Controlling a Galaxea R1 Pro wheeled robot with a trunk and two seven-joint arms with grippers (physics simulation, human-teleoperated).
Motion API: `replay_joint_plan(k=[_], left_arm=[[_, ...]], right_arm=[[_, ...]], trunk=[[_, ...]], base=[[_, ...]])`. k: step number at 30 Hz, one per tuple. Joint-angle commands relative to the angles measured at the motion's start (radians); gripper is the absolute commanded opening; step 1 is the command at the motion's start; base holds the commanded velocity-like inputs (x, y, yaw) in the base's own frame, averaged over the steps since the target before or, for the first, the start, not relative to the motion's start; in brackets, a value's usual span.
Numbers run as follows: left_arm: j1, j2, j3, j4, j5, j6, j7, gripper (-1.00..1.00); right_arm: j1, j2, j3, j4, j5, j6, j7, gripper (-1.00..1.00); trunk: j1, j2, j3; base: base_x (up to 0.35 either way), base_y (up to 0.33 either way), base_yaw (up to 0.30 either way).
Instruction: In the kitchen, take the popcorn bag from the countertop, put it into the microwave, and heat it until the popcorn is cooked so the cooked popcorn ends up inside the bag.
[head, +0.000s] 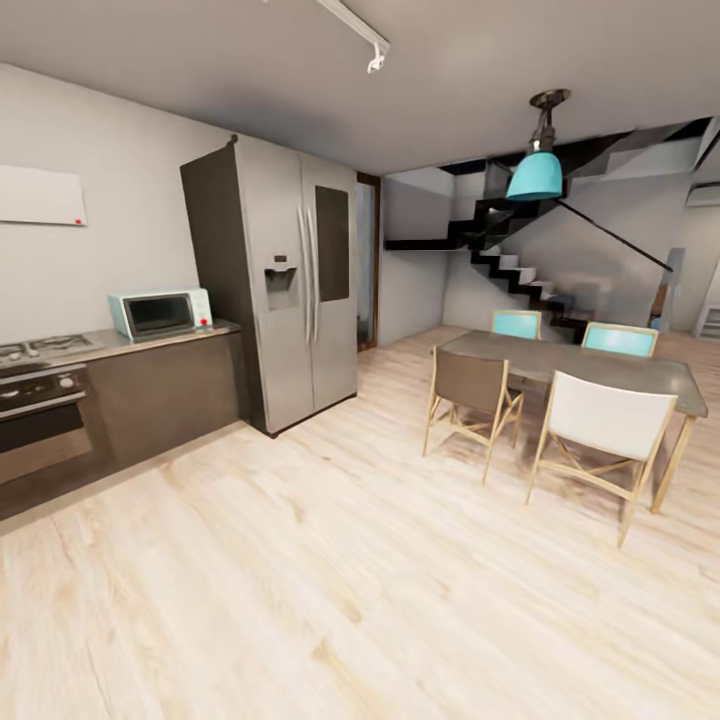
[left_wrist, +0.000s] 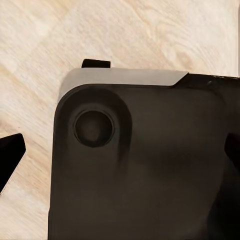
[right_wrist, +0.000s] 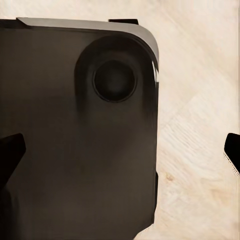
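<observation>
The pale mint-blue microwave stands with its door shut on the grey countertop at the left of the head view, beside the fridge. The popcorn bag and the popcorn are out of view. In the left wrist view my left gripper hangs open over the robot's dark base, one black fingertip at each side of the frame. My right gripper is open the same way, above the base and the pale wood floor.
A gas hob and dark oven sit left of the microwave. A tall steel fridge ends the cabinet run. At right stand a dining table with several chairs, a teal lamp and stairs. Open plank floor lies ahead.
</observation>
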Motion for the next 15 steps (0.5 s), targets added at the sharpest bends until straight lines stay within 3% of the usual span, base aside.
replay_joint_plan(k=[1, 15], left_arm=[[0.0, 0.0, 0.0, 0.0, 0.01, -0.002, 0.0, 1.0], [0.0, 0.003, 0.001, 0.002, 0.016, 0.005, 0.0, 1.0]], right_arm=[[0.0, 0.0, -0.001, 0.0, 0.001, -0.003, -0.001, 1.0], [0.0, 0.001, -0.001, 0.0, 0.0, -0.001, -0.001, 1.0]], trunk=[[0.001, 0.0, -0.001], [0.001, 0.0, -0.001]], base=[[0.321, 0.0, 0.0], [0.322, 0.0, 0.0]])
